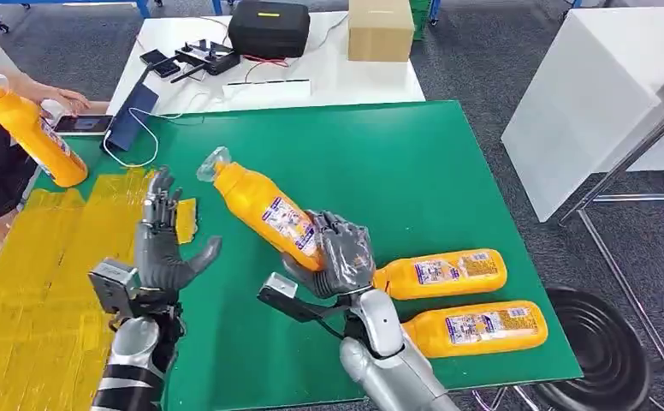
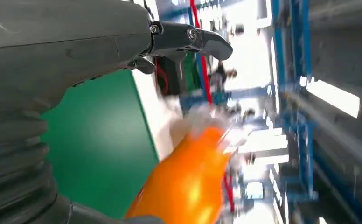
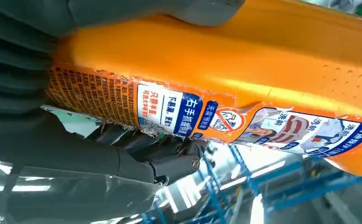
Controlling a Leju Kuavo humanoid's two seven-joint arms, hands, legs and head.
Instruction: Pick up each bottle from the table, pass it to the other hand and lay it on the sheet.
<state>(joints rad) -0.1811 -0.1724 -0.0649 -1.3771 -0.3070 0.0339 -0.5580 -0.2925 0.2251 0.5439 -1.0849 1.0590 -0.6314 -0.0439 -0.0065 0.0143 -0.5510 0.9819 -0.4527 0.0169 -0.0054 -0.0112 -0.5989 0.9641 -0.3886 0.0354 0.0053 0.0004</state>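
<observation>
Bottle (image 1: 269,214) grasped in right robot hand (image 1: 344,253), tilted above green table (image 1: 448,171); left robot hand (image 1: 162,244) released, apparently just beside.

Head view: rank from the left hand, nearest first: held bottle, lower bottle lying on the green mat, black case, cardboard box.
From the left hand:
1. Held bottle, in the right hand, just to its right.
2. Lower lying bottle, near right edge of the green mat.
3. Black case and cardboard box, far on the white table; the box looks slightly farther.
</observation>
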